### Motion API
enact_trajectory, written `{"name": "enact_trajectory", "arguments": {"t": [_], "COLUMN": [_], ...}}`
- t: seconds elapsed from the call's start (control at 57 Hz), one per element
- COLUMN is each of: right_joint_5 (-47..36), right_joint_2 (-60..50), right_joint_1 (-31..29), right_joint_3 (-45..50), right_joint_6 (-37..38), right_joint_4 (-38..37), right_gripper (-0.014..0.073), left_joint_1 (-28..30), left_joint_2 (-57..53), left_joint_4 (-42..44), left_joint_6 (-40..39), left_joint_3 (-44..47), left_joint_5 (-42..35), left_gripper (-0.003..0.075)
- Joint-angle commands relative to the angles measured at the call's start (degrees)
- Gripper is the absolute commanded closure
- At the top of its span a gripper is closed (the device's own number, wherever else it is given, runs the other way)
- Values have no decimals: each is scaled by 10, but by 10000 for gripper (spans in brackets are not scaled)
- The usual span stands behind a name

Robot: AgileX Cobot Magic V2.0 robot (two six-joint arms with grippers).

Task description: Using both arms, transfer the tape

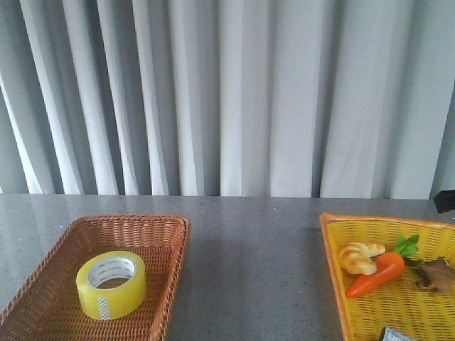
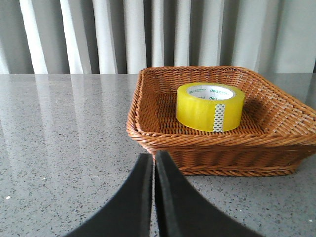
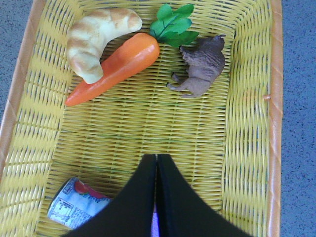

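The yellow tape roll (image 1: pixel 111 284) with a white printed core lies flat in a brown wicker basket (image 1: pixel 167 231) at the front left of the table. It also shows in the left wrist view (image 2: pixel 210 106), inside the basket (image 2: pixel 207 143). My left gripper (image 2: pixel 153 157) is shut and empty, low over the grey table, just outside the basket's near wall. My right gripper (image 3: pixel 156 158) is shut and empty, above the yellow basket (image 3: pixel 249 128). Only a bit of my right arm shows in the front view.
The yellow basket (image 1: pixel 334 263) at the front right holds a croissant (image 1: pixel 360 256), a toy carrot (image 1: pixel 379 273) and a brown animal figure (image 1: pixel 436 274). The right wrist view also shows a small printed can (image 3: pixel 74 207). Grey curtains hang behind the table.
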Motion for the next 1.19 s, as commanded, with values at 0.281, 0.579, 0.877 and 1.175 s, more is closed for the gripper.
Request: {"name": "enact_trajectory", "arguments": {"t": [0.281, 0.579, 0.877, 1.175], "right_joint_5": [-22, -89, -375, -468], "right_joint_2": [-19, -73, -342, -683], "right_joint_1": [-2, -2, -1, -1], "right_joint_3": [-14, 40, 356, 624], "right_joint_6": [0, 0, 21, 21], "right_joint_4": [0, -15, 67, 73], "right_gripper": [602, 601, 601, 601], "left_joint_1": [0, 0, 0, 0], "left_joint_2": [-9, -9, -9, -9], "left_joint_4": [-1, -1, -1, -1], "left_joint_6": [-5, -5, -5, -5], "left_joint_3": [-5, -5, -5, -5], "left_joint_5": [-38, -38, -38, -38], "left_gripper": [726, 726, 726, 726]}}
